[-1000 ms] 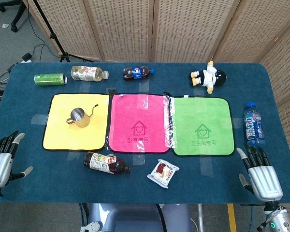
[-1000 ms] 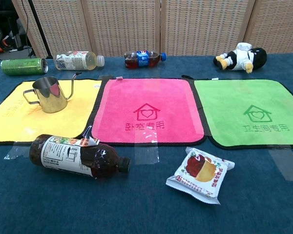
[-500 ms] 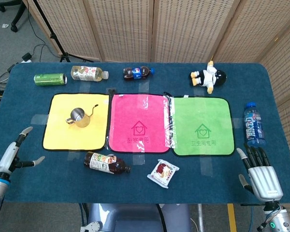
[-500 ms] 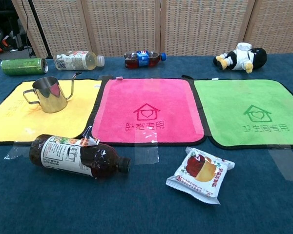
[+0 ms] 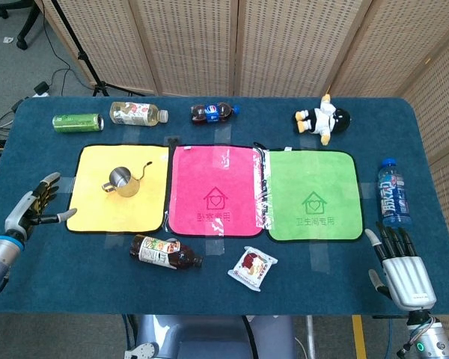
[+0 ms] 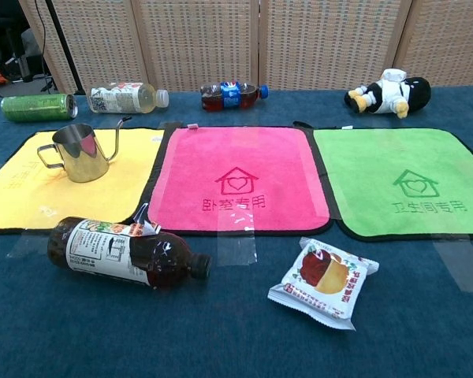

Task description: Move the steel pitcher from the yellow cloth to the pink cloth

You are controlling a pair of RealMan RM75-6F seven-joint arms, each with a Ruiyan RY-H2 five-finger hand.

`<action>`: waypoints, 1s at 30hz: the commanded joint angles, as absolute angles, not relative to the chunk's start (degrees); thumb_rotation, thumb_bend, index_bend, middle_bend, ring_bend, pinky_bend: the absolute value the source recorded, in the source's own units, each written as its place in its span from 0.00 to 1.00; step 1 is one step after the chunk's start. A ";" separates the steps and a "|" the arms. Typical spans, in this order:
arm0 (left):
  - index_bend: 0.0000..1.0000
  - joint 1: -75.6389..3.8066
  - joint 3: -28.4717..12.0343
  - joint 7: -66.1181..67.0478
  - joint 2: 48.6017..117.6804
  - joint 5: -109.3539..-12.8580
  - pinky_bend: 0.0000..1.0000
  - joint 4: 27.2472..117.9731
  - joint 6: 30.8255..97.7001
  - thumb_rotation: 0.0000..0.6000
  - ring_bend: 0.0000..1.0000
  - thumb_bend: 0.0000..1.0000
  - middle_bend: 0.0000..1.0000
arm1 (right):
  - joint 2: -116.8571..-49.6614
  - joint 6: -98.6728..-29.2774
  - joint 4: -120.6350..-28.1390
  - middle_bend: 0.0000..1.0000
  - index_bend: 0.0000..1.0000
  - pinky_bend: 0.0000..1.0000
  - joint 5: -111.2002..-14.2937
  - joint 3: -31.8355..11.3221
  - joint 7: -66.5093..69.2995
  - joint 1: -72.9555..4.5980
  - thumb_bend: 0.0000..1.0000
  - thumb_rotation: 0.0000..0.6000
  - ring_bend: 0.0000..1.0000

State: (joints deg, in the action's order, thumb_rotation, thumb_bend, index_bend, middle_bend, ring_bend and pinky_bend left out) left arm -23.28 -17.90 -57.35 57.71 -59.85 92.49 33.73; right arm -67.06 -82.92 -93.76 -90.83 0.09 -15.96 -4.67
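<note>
The steel pitcher [image 5: 122, 182] [image 6: 79, 153] stands upright on the yellow cloth [image 5: 112, 213] [image 6: 16, 197], its thin spout pointing toward the pink cloth [image 5: 213, 191] [image 6: 236, 177]. The pink cloth lies bare just right of it. My left hand [image 5: 34, 207] hovers open off the yellow cloth's left edge, fingers spread, apart from the pitcher. My right hand [image 5: 400, 271] hovers open at the table's front right corner. Neither hand shows in the chest view.
A dark bottle [image 5: 165, 253] lies in front of the yellow and pink cloths, a snack packet [image 5: 252, 268] beside it. A green cloth [image 5: 312, 196], blue bottle [image 5: 393, 193], plush toy [image 5: 323, 120], cola bottle [image 5: 213, 112], tea bottle [image 5: 137, 114] and green can [image 5: 78, 122] ring the cloths.
My left hand has moved forward from the front left table edge toward the yellow cloth's left side. The right hand and the pitcher have stayed put.
</note>
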 commanded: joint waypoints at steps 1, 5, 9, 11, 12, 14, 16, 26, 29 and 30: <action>0.00 -25.05 -19.69 -59.25 58.41 -57.88 0.00 91.42 30.72 1.00 0.00 0.22 0.00 | -67.18 -82.68 -93.64 0.00 0.00 0.00 -90.59 0.02 -16.08 -4.78 0.41 1.00 0.00; 0.00 -26.84 -20.88 -59.76 59.51 -56.39 0.00 90.03 27.57 1.00 0.00 0.22 0.00 | -67.48 -81.58 -93.16 0.00 0.00 0.00 -89.29 -0.44 -16.01 -5.23 0.41 1.00 0.00; 0.00 -28.89 -21.20 -58.79 61.45 -53.78 0.00 87.85 25.13 1.00 0.00 0.22 0.00 | -67.72 -80.56 -92.65 0.00 0.00 0.00 -88.05 -0.81 -15.93 -5.63 0.41 1.00 0.00; 0.00 -29.91 -21.25 -58.27 62.48 -52.54 0.00 86.76 23.88 1.00 0.00 0.22 0.00 | -67.81 -80.23 -92.48 0.00 0.00 0.00 -87.69 -0.89 -15.92 -5.77 0.41 1.00 0.00; 0.00 -30.31 -21.24 -57.92 62.86 -52.06 0.00 86.27 23.38 1.00 0.00 0.22 0.00 | -67.84 -80.16 -92.43 0.00 0.00 0.00 -87.61 -0.90 -15.93 -5.80 0.41 1.00 0.00; 0.00 -31.35 -21.04 -56.84 63.96 -50.94 0.00 85.05 22.42 1.00 0.00 0.22 0.00 | -67.88 -80.21 -92.40 0.00 0.00 0.00 -87.60 -0.91 -15.86 -5.83 0.41 1.00 0.00; 0.00 -32.12 -20.87 -56.04 64.86 -49.93 0.00 84.05 21.96 1.00 0.00 0.22 0.00 | -67.90 -80.29 -92.36 0.00 0.00 0.00 -87.72 -0.86 -15.84 -5.83 0.41 1.00 0.00; 0.00 -34.95 -20.90 -53.03 67.44 -44.02 0.00 82.57 20.07 1.00 0.00 0.23 0.00 | -68.24 -79.74 -91.98 0.00 0.00 0.00 -87.31 -0.82 -15.95 -6.14 0.41 1.00 0.00; 0.00 -35.11 -21.00 -52.63 67.58 -43.13 0.00 82.90 19.87 1.00 0.00 0.23 0.00 | -68.27 -79.71 -91.94 0.00 0.00 0.00 -87.28 -0.79 -15.99 -6.18 0.41 1.00 0.00; 0.00 -35.12 -21.06 -52.55 67.62 -42.82 0.00 83.00 19.84 1.00 0.00 0.23 0.00 | -68.27 -79.73 -91.95 0.00 0.00 0.00 -87.31 -0.77 -16.00 -6.18 0.41 1.00 0.00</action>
State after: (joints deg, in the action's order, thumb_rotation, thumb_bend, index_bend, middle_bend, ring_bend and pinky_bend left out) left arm -35.06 -21.00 -52.65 67.55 -42.96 82.89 19.91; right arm -68.27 -79.73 -91.95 -87.32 -0.77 -16.00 -6.17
